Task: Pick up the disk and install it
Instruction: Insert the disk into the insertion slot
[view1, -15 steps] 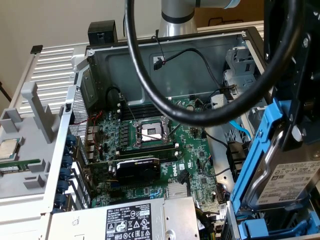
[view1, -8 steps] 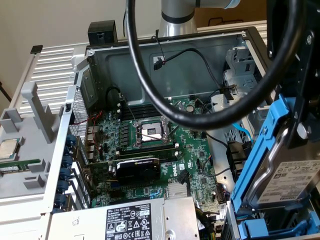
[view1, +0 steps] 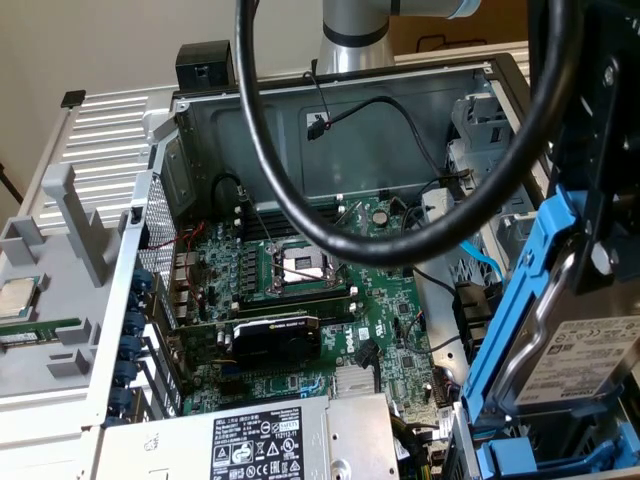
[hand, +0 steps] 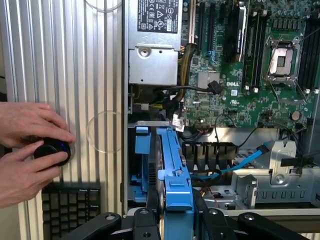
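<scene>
- Ribbed metal table (hand: 60, 60) formed the work surface, with a black keyboard (hand: 70, 210) lying on it.
- An open computer case (view1: 400, 110) lay on this table, its interior exposed.
- A green motherboard (view1: 390, 320) covered the case floor.
- A grey power supply (view1: 250, 440) with a printed label sat at the near edge of the case in the exterior view.
- A thick black cable (view1: 300, 200) looped across the foreground of the exterior view.
- The disk (view1: 580, 360), silver with a white label and clipped in a blue carrier frame, was held tilted over the drive bay corner of the case, at the exterior view's right. Whether it was seated in the bay could not be told.
- The gripper (hand: 175, 215) was clamped on the disk, one black finger on each side of the carrier.
- A black graphics card (view1: 275, 340) stood in its slot, near the empty CPU socket (view1: 303, 268).
- A blue data cable (hand: 245, 162) ran just beside the disk.
- A person's hand (hand: 30, 122) and second hand (hand: 22, 175) grasped a black knob (hand: 51, 151) on the table, well apart from the case.
</scene>
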